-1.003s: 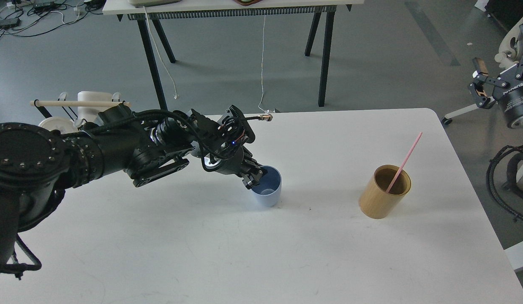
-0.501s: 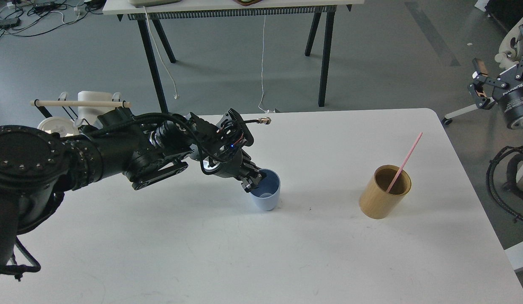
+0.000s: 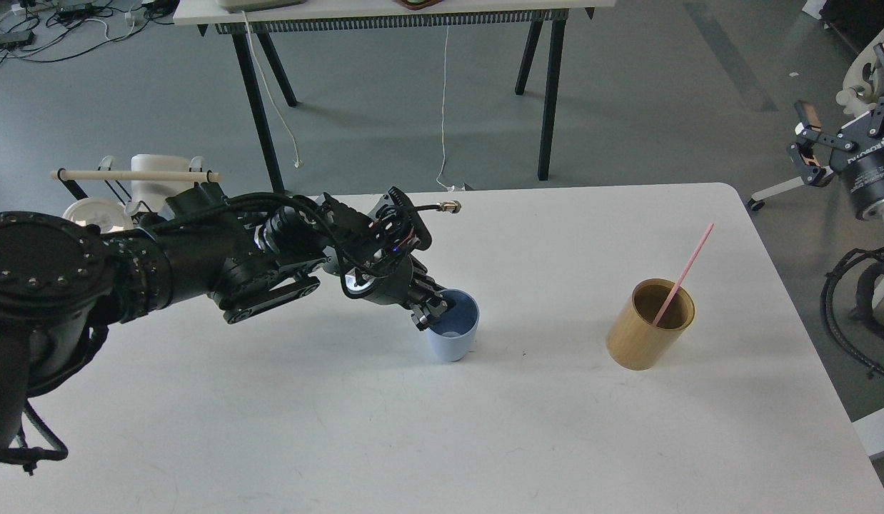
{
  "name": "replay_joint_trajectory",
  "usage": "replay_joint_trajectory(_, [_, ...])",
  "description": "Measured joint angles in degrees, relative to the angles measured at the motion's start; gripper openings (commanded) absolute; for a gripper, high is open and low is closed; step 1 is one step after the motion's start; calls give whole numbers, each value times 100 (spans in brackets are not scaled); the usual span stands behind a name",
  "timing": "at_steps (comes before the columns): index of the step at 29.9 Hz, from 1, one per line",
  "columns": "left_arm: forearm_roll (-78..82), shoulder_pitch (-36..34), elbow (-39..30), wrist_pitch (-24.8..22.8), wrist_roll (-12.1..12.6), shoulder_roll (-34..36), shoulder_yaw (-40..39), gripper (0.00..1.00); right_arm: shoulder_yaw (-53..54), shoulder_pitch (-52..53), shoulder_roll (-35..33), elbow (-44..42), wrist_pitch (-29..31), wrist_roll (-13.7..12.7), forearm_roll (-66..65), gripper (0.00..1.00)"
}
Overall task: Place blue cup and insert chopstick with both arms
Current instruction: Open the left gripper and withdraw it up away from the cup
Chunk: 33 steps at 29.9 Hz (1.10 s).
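The pale blue cup (image 3: pixel 454 334) stands upright on the white table (image 3: pixel 442 428), left of centre. My left gripper (image 3: pixel 433 311) is shut on the cup's near-left rim, one finger inside and one outside. The pink-red chopstick (image 3: pixel 682 275) leans in the tan wooden cylinder (image 3: pixel 649 325) at the right, its top pointing up and right. My right gripper (image 3: pixel 838 139) is open and empty, raised beyond the table's right edge.
A wire rack with a pale wooden rod (image 3: pixel 135 175) stands at the table's far-left corner. A black-legged table (image 3: pixel 406 14) stands on the floor behind. Cables (image 3: pixel 852 314) hang at the right edge.
My left gripper has lowered slightly with the cup and shifted it a little right. The right gripper has stayed in place. Chopstick and cylinder have not moved.
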Motion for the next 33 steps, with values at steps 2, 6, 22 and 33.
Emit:
replay_joint_trajectory(2, [-49,0,0,-1,0,20,-50,54,0,-5,5,2,1,0,0,96])
replay_joint_trajectory(6, [-336,0,20,-36,0,70,-222,79,0,-6,6,14,9,0,0,96])
replay_joint_trajectory(22, [-3097,176,-28,-1308,1,761,-2138,99,-151,-39,-1141,736,-37,0,-1741,96])
replay_joint_trajectory(33, [-5074,909,-574,-1455,0,1189,-4467,99,-315,-1005,-2003,1613,-1352,0,-5728,96])
